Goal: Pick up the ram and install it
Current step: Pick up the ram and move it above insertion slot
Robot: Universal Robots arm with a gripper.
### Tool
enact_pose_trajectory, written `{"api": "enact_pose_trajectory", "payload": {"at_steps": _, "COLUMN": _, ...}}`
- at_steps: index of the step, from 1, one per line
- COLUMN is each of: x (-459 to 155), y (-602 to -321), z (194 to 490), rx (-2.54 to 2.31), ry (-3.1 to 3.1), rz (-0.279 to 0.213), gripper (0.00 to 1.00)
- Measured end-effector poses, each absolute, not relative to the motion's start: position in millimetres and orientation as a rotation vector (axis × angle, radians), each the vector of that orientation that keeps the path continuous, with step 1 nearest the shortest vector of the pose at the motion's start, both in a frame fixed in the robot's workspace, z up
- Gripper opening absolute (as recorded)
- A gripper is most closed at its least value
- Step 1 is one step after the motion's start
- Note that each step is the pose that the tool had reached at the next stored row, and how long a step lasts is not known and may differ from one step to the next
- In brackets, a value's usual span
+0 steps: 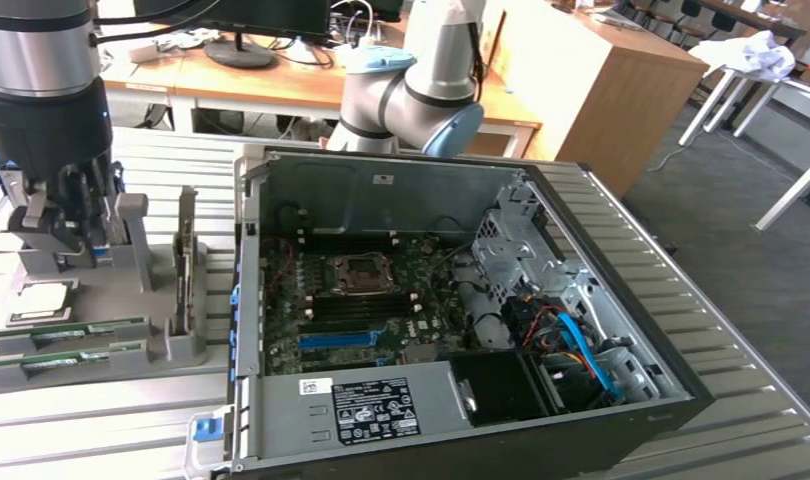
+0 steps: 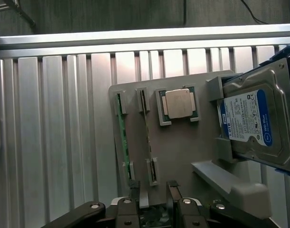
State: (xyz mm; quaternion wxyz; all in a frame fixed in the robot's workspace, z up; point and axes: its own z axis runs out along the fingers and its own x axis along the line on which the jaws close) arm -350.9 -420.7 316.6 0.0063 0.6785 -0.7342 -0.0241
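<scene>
My claw (image 2: pixel 153 192) is released, its two fingers (image 2: pixel 135 190) apart and holding nothing. It hangs over the grey tray (image 2: pixel 182 147), at the end of the tray where the sticks finish. The ram (image 2: pixel 148 137) is in that tray, standing on its thin edge with each end in a slot. Its near end lines up roughly with the gap between my fingers, though I can't tell if anything touches. A second stick (image 2: pixel 121 137) lies parallel just beside it. On the ram's other side is the square processor (image 2: pixel 178 104), and past that the hard drive (image 2: pixel 251 123) with its blue-white label.

From the exterior view the claw (image 1: pixel 58 240) is low over the tray (image 1: pixel 178 350), with the ram (image 1: pixel 78 330) lying nearby. The tray sits on the slatted metal surface (image 1: pixel 98 420), and the open computer case (image 1: pixel 378 195) stands just beside it, on the exterior view's right.
</scene>
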Motion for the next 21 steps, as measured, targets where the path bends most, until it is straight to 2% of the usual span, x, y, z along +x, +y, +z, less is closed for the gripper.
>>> {"api": "enact_pose_trajectory", "payload": {"at_steps": 21, "x": -360.6, "y": -422.8, "z": 304.6, "rx": 2.209, "ry": -2.213, "rz": -0.074, "gripper": 0.36}}
